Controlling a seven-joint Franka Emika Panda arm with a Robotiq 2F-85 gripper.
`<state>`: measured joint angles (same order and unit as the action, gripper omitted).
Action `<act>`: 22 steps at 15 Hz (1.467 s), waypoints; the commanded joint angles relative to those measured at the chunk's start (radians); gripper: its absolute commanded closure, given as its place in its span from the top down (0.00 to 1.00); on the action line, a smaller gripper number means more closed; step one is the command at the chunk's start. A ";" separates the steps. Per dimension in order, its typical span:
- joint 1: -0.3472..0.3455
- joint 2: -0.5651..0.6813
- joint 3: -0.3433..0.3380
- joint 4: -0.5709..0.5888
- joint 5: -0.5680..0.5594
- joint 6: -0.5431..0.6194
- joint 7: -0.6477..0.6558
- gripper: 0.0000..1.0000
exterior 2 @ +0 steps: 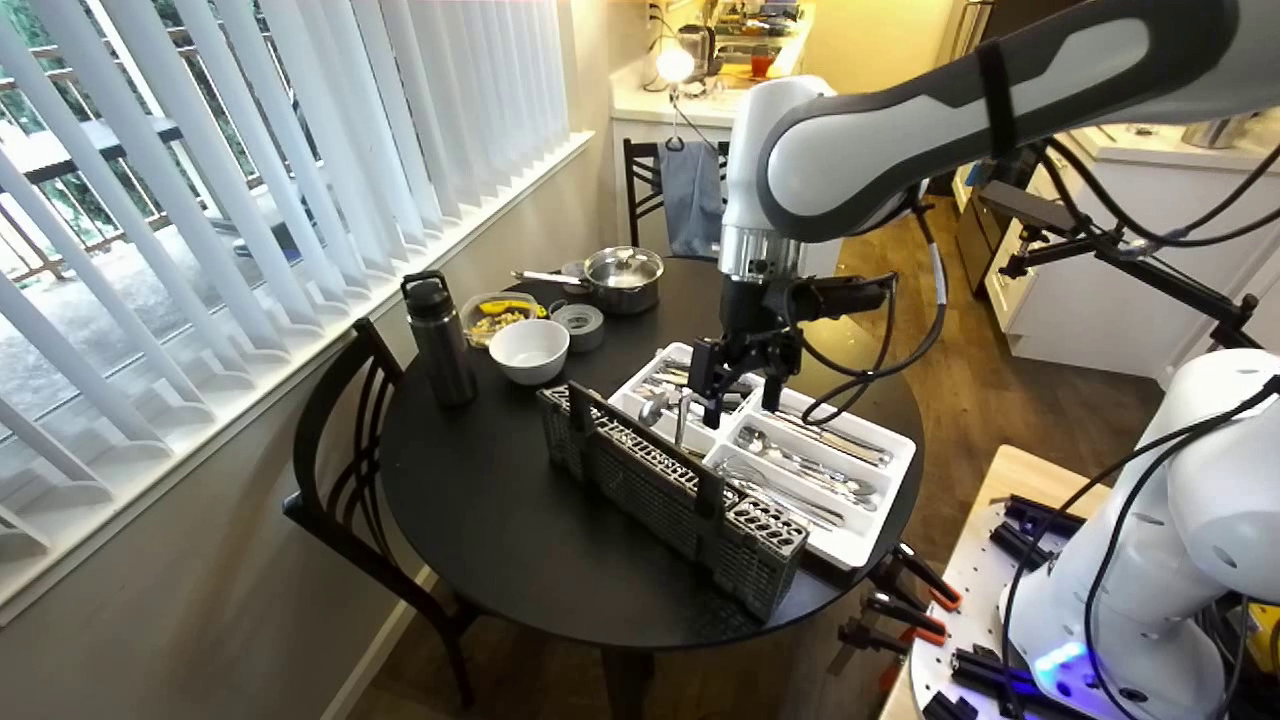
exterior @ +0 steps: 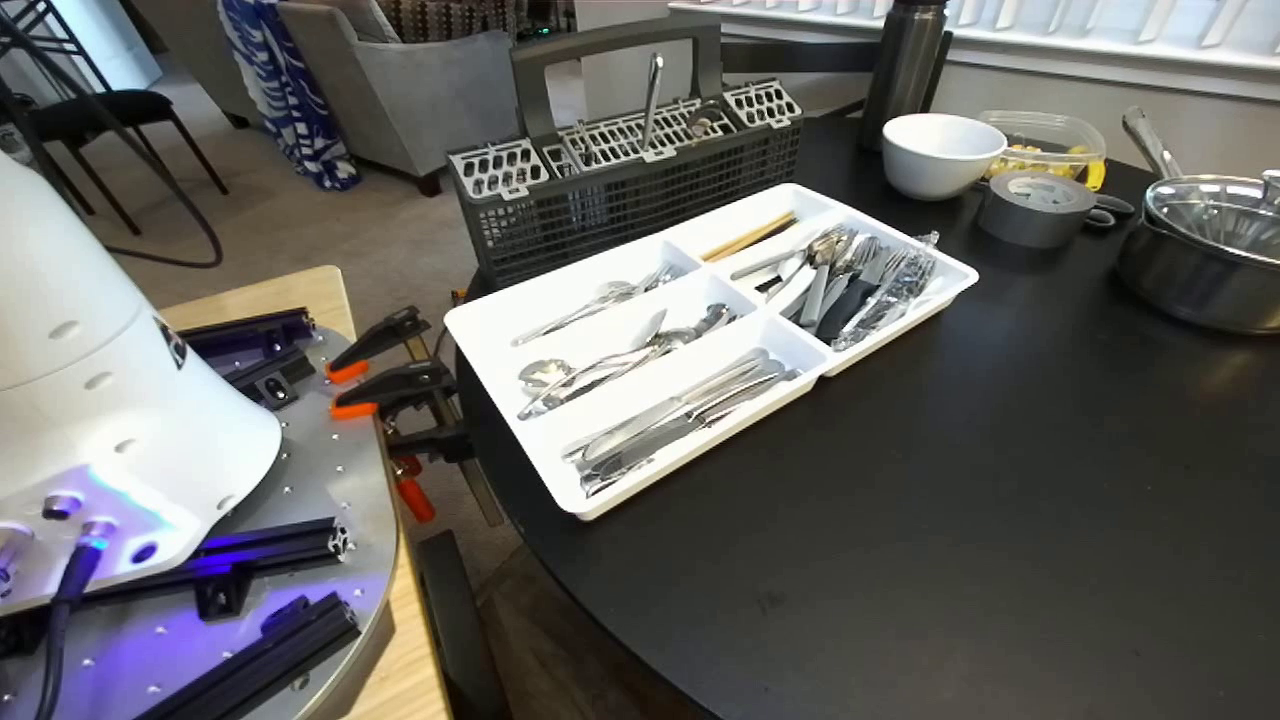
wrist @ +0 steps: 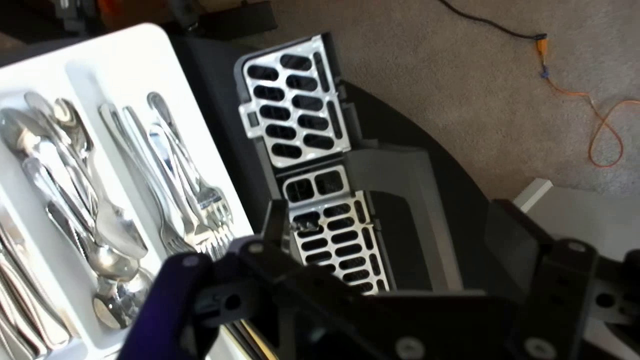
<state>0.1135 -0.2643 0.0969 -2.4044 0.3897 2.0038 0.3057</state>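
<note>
Basket [wrist: 315, 186] sits mid-frame in the wrist view, tray [wrist: 140, 50] at left, one utensil [exterior 2: 683, 418] standing in the basket near the gripper [exterior 2: 741, 410], jaws spread and empty: probably a lining-up step, next move seeming to call for careful aim beside that utensil.

The gripper [wrist: 395, 220] stands with jaws parted; the handle [wrist: 422, 175] of the gray utensil basket [wrist: 315, 186] appears between them. A white tray [wrist: 131, 60] at left holds forks [wrist: 212, 200] and, across a divider [wrist: 107, 162], spoons [wrist: 115, 265]. At right, an orange cord [wrist: 542, 50] lies on carpet [wrist: 450, 85].
</note>
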 commanded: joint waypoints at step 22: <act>-0.139 -0.149 -0.007 -0.320 0.067 0.296 0.509 1.00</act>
<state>-0.0350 -0.4132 0.0995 -2.7252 0.4627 2.3009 0.8101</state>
